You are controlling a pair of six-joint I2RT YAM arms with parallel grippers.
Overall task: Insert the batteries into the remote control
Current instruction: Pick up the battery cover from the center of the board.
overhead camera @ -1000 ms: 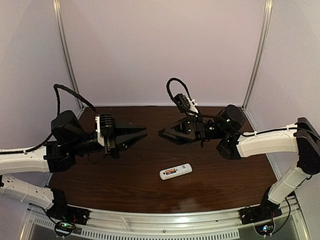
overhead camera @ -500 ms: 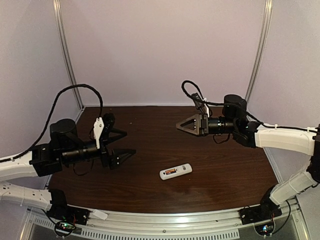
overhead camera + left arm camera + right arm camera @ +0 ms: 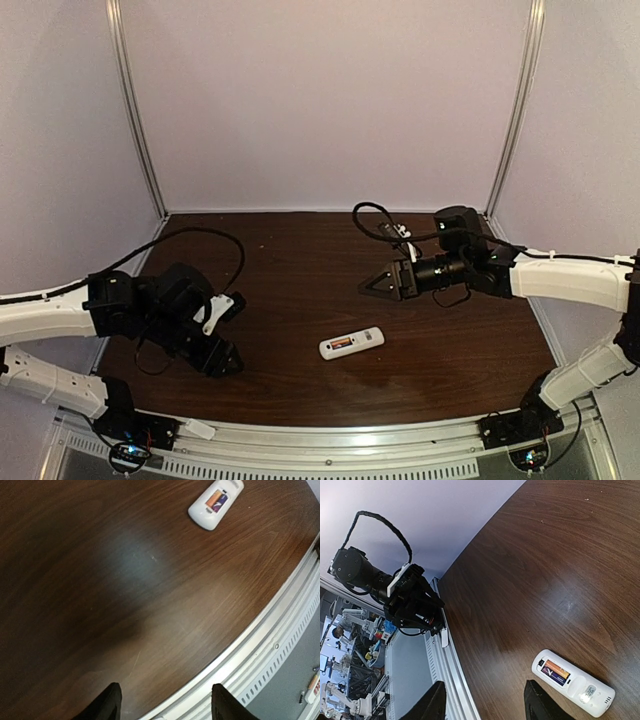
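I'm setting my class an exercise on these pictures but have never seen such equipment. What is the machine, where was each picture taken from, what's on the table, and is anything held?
It is a robot with two jointed arms bolted at the near edge of a dark wooden table; each ends in a two-finger pincer. The wide picture comes from a fixed camera above and behind the arms. The other two come from cameras on the wrists, each looking out past its own arm's pincer. The left pincer and right pincer both stand open and hold nothing. On the table lies a white remote control, back up, with its batteries showing in the open bay.
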